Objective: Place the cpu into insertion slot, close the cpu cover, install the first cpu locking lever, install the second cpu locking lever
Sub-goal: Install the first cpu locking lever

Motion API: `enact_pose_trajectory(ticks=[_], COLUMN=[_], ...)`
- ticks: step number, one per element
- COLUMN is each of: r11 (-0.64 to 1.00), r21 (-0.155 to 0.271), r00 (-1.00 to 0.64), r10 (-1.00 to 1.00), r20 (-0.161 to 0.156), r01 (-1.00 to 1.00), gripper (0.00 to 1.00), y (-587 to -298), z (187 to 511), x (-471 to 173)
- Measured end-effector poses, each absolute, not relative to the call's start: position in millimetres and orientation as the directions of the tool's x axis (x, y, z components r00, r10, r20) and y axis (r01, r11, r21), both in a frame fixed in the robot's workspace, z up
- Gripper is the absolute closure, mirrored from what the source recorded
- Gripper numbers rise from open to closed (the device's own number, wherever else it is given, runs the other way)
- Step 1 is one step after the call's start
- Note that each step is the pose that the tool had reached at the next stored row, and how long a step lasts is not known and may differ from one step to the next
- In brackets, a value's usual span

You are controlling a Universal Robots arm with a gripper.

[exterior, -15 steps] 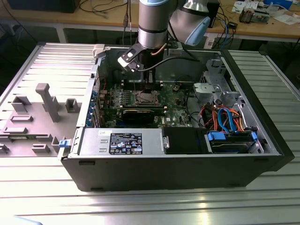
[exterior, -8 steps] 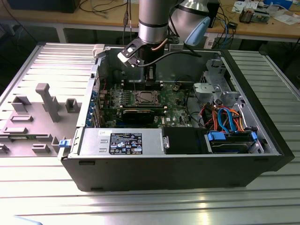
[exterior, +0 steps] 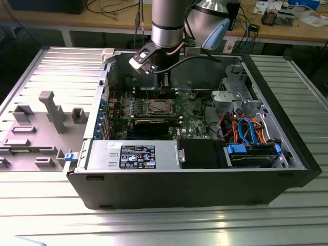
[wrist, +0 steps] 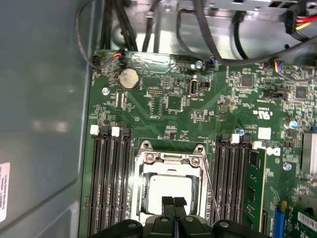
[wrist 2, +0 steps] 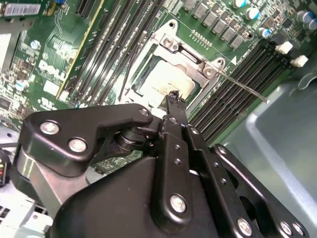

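The cpu (wrist: 171, 184) lies flat in the insertion slot (exterior: 158, 106) on the green motherboard, its pale metal top showing in both wrist views (wrist 2: 166, 79). The silvery cpu cover (wrist: 168, 157) lies down around it as a frame (wrist 2: 190, 54). A thin metal locking lever (wrist 2: 245, 88) sticks out from one corner of the socket and runs along its side (wrist: 212, 194). My gripper (wrist: 174, 202) hangs just above the socket's edge with its black fingertips (wrist 2: 173, 98) pressed together and nothing between them. In the exterior view the gripper (exterior: 164, 83) is inside the open computer case, behind the socket.
Long black memory slots (wrist: 106, 183) flank the socket on both sides (wrist: 233, 173). The case's grey wall (wrist: 44, 99) stands close by. Cables (exterior: 246, 128), a drive cage (exterior: 233, 95) and the power supply (exterior: 136, 156) fill the case toward the exterior view's right and front.
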State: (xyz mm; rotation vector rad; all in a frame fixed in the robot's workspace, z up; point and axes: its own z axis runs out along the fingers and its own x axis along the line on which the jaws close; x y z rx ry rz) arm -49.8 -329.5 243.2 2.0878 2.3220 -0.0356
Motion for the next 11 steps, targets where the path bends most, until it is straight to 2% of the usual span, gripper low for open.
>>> enact_pose_trajectory(ticks=[11], r11=[0.212], r21=[-0.004], r00=[-0.213], r10=[0.977], r20=[-0.029], r01=[0.977], gripper=[0.89], y=[-329.5], z=[243.2], x=[-50.8])
